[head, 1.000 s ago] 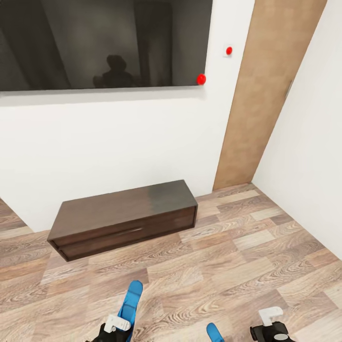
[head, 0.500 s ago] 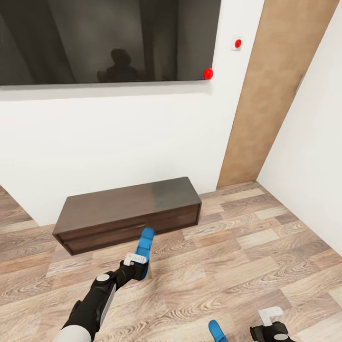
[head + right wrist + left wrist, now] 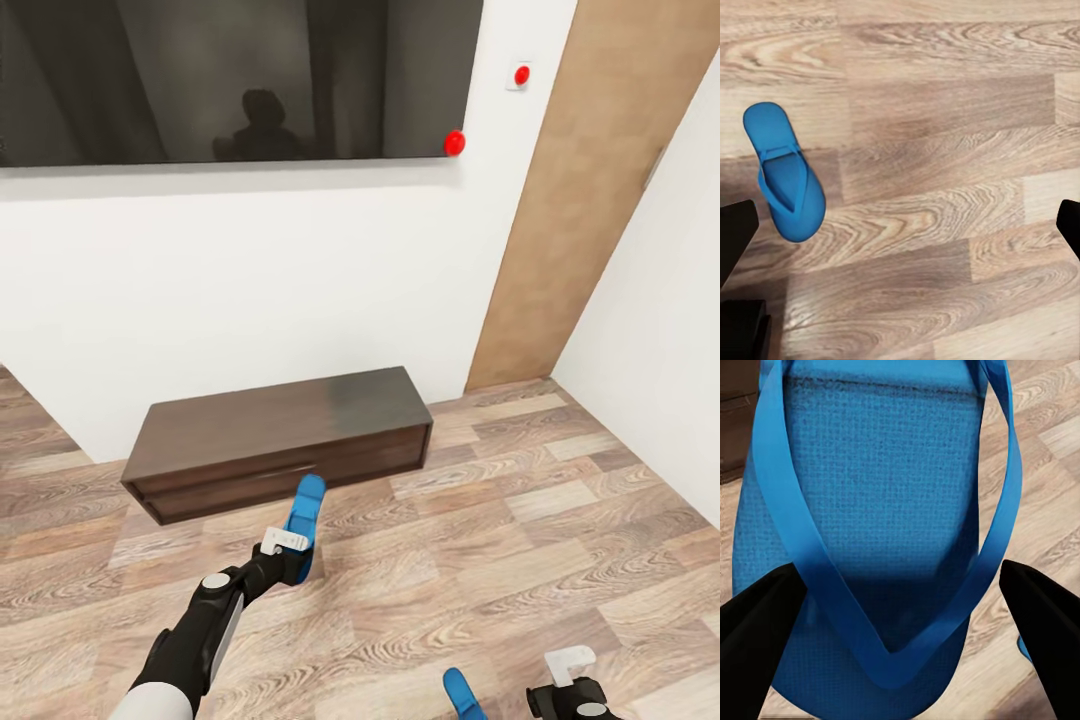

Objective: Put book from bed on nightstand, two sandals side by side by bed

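Since the earlier frames the left arm has been raised and stretched forward, and the whole view has shifted slightly, which is a move of the camera; the bench (image 3: 280, 440) has not been moved. One sandal (image 3: 303, 527) is carried in the left gripper (image 3: 285, 556), held off the floor (image 3: 560, 500) in front of the bench. In the left wrist view the sole and strap of this sandal (image 3: 870, 547) are seen close up between the two dark fingers (image 3: 754, 637), which are closed on its edges. The second sandal (image 3: 784, 172) lies flat on the floor, just to the left of the right gripper (image 3: 570, 680) and apart from it. The right gripper's fingers (image 3: 735, 232) are seen at the far edges of the right wrist view, so it is spread wide and nothing is held.

The bed, the book and the nightstand are not in front of the camera; a wall with a dark screen (image 3: 230, 80) and a door (image 3: 580, 190) are faced instead.

The grip appears to be taken on the sandal's thin, flexible edges, so slippage or twisting during travel is judged likely. The outstretched sandal could be knocked against the bench if the base is turned carelessly. The sandal on the floor could be run over or pushed away by the base if it is left behind.
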### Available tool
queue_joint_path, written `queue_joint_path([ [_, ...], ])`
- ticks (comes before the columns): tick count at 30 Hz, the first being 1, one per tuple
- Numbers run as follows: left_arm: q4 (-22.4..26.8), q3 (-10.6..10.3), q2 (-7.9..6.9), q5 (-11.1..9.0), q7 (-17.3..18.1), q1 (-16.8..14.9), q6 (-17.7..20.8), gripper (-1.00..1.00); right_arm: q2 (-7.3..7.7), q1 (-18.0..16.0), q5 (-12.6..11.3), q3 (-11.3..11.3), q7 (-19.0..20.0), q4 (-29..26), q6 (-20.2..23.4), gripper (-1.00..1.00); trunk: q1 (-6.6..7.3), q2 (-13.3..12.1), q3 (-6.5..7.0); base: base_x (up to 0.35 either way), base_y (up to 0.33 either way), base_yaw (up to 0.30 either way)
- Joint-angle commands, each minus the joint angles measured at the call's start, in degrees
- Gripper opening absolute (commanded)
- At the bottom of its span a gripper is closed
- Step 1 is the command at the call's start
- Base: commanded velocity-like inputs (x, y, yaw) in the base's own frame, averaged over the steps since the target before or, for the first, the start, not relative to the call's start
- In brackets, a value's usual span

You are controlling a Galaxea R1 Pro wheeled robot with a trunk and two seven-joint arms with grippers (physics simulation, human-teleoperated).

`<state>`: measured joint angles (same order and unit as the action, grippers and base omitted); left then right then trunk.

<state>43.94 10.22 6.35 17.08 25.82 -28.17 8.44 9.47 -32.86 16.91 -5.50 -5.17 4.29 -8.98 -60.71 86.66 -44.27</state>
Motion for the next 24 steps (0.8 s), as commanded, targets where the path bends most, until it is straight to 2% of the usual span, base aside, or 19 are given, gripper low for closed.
queue_joint_path([
  [1,0.1,0.4,0.10,0.3,0.5,0.0,0.3,-1.00,0.02,-0.1,0.6,-0.5,-0.3,0.3,-0.4,1.00,0.00,0.0,-0.14,0.000,0.000,0.080],
  [16,0.0,0.3,0.24,0.2,0.5,0.0,0.3,-1.00,0.02,-0.1,0.6,-0.5,-0.3,0.3,-0.5,1.00,0.00,0.0,-1.47,0.000,0.000,0.040],
  [24,0.0,0.2,0.24,0.3,0.5,0.0,0.3,-1.00,0.02,-0.1,0.6,-0.5,-0.3,0.3,-0.5,1.00,0.00,0.0,-1.63,0.000,0.000,0.000],
])
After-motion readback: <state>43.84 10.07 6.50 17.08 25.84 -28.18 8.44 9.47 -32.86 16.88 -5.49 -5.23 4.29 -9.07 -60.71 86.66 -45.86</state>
